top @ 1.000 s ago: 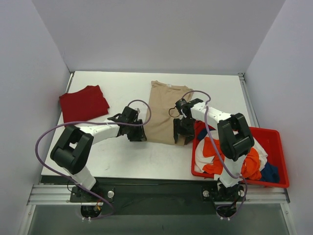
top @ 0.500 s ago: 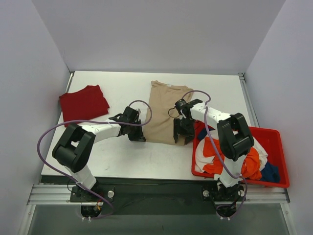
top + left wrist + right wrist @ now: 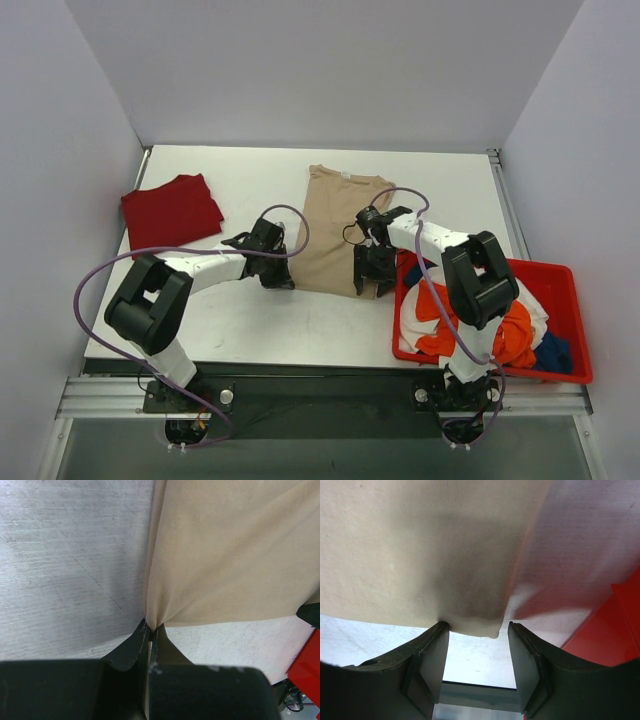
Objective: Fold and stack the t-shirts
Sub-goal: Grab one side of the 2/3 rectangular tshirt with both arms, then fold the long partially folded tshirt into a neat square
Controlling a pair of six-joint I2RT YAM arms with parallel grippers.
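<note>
Tan tee [image 3: 340,225] lies flat mid-desk, collar at the far side, hem toward the arms, which sit one at each near corner. It looks like a long narrow strip; can't see the sleeves.

What just changed: the L claw [image 3: 151,630] was apart a sec ago and has now snapped together on the tee's near-left hem corner. Wrist view shows the cloth puckered into a little peak right at the tips, so it's clamped on fabric, not on bare desk [image 3: 250,180]. The arm itself has barely shifted.

R claw [image 3: 477,628] is no different from a sec ago. Jaws are apart and straddle the near-right corner; the hem hangs between them, brushing one finger, not pinched.

So, I'd say one corner is secured and one isn't. The R claw prob. needs to close before the hem gets lifted and carried toward the collar. If only the L side goes up, the fold will likely skew.

Elsewhere: a red tee [image 3: 172,210] sits folded at the far left of the desk, well apart from the tan one. A red bin [image 3: 560,275] at near right holds an orange/white/blue heap of tees [image 3: 470,320], not yet folded. Lots of the job left.
</note>
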